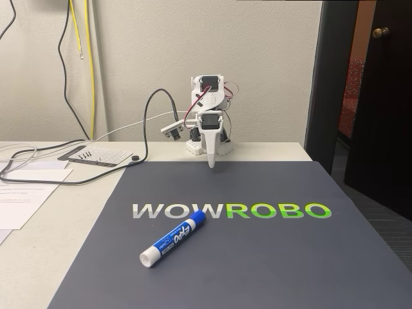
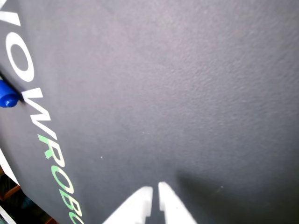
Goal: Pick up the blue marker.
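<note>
The short, thick blue marker, white-barrelled with a blue label and blue cap, lies flat on the dark grey rubbery mat, just below the "WOW" of the white-and-green "WOWROBO" lettering in the fixed view. Its long axis runs diagonally: the blue cap touches the lettering's lower edge, and the white end points toward the mat's near-left corner. The white two-finger hand hangs point-down on the far side of that lettering, at the mat's back edge, its fingers pressed nearly together and gripping nothing. The marker therefore lies across the lettering from the hand, nearer the camera and slightly left. In the wrist view only the cap tip peeks in beside the "WOW", well apart from the closed fingertips.
</note>
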